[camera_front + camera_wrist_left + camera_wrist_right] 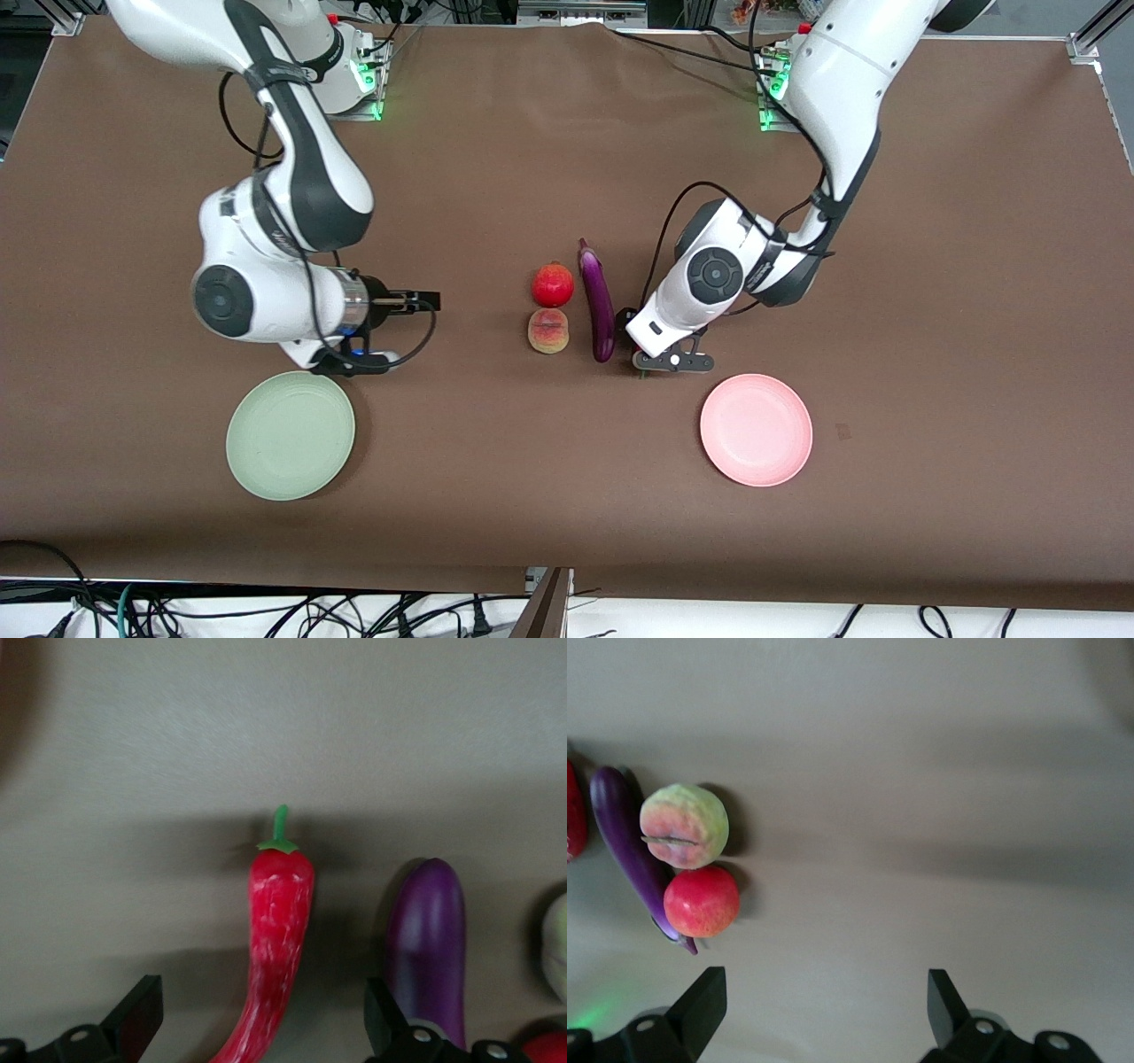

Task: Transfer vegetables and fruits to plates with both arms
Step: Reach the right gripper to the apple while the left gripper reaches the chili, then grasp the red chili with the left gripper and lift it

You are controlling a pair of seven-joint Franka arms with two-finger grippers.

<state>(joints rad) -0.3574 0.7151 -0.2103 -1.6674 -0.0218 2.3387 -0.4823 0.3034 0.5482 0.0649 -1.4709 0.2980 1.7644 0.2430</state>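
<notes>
My left gripper (263,1029) is open and low over the table, one finger on each side of the red chili pepper (278,939) without touching it. In the front view the left hand (657,353) hides the chili. The purple eggplant (599,306) lies right beside it and also shows in the left wrist view (427,948). The red pomegranate (553,284) and the peach (548,330) sit beside the eggplant. My right gripper (423,301) is open and empty (824,1003) over bare table. The green plate (291,434) and the pink plate (756,430) are empty.
The brown cloth covers the whole table. The green plate lies toward the right arm's end and the pink plate toward the left arm's end, both nearer to the front camera than the produce. The right wrist view shows the peach (684,826), pomegranate (702,901) and eggplant (620,833).
</notes>
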